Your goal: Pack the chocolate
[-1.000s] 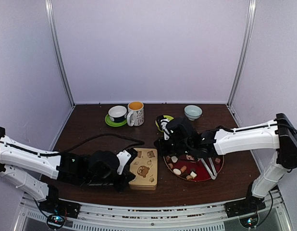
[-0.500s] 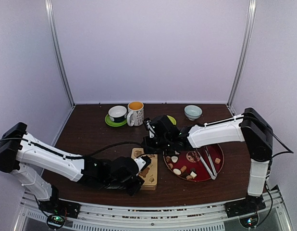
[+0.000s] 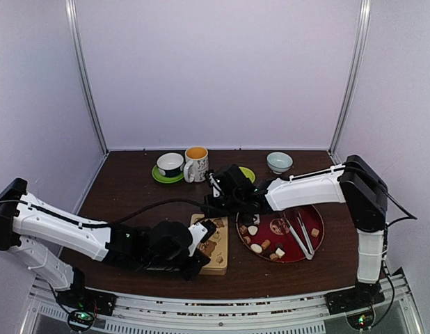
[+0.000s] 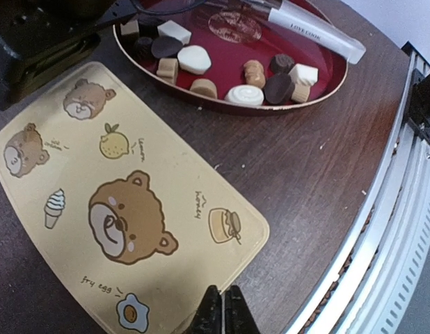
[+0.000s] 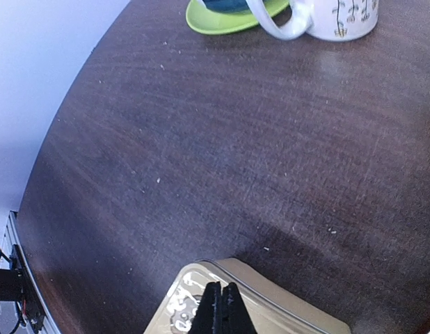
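Note:
The chocolate [image 4: 194, 59] lies as several tan, dark and cream pieces on a red plate [image 4: 201, 104], seen from above as chocolate [image 3: 260, 245] on the plate [image 3: 316, 243]. A cream tin box with a bear-print lid [image 4: 131, 202] sits left of the plate, box [image 3: 209, 245]. My left gripper [image 4: 223, 296] is shut above the lid's near edge; from above the left gripper [image 3: 199, 264] is at the box's near side. My right gripper [image 5: 222, 292] is shut over the box's far corner [image 5: 271, 306], right gripper [image 3: 208, 209].
Silver tongs [image 3: 303, 233] rest on the plate's right half, tongs [image 4: 312, 28]. At the back stand a cup on a green saucer [image 3: 170, 167], a mug [image 3: 196, 164] and a pale bowl [image 3: 279, 162]. The table's metal front rail [image 4: 410, 209] runs close by.
My left gripper slid right to the box's near edge. My right gripper moved left to the box's far corner.

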`<action>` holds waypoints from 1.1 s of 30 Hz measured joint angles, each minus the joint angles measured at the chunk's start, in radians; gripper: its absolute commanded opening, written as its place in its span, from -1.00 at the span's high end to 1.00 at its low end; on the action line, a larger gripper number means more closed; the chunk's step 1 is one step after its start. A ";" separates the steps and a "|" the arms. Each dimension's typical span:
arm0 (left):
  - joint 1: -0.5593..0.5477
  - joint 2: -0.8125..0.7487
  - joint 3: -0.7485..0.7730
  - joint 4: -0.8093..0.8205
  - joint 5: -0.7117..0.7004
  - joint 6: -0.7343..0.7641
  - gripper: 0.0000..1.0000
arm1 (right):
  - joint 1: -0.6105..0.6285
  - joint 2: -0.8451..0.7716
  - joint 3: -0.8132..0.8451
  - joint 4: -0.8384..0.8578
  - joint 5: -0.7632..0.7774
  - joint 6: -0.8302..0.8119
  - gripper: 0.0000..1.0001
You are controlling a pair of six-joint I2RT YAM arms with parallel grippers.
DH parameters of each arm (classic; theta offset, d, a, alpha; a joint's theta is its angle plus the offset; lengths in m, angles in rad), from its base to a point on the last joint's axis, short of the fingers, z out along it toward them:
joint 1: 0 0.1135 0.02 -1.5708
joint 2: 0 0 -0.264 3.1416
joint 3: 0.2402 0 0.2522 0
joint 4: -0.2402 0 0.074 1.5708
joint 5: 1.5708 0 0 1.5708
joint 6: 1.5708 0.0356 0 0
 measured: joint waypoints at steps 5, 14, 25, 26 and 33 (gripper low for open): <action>0.000 0.085 0.001 -0.008 0.024 -0.006 0.90 | 0.000 0.050 -0.006 0.035 -0.022 0.019 1.00; 0.019 0.029 0.017 -0.069 0.032 -0.010 0.87 | -0.010 -0.030 -0.022 -0.034 0.002 -0.012 1.00; 0.342 -0.467 -0.103 -0.161 0.022 0.016 0.06 | -0.105 -0.527 -0.316 0.013 0.132 -0.143 1.00; 0.400 -0.517 -0.122 -0.171 0.025 0.022 -0.09 | -0.129 -0.568 -0.354 0.016 0.142 -0.157 0.93; 0.700 -0.687 -0.149 -0.269 0.032 0.061 -0.96 | -0.327 -0.805 -0.586 0.012 0.217 -0.222 -1.00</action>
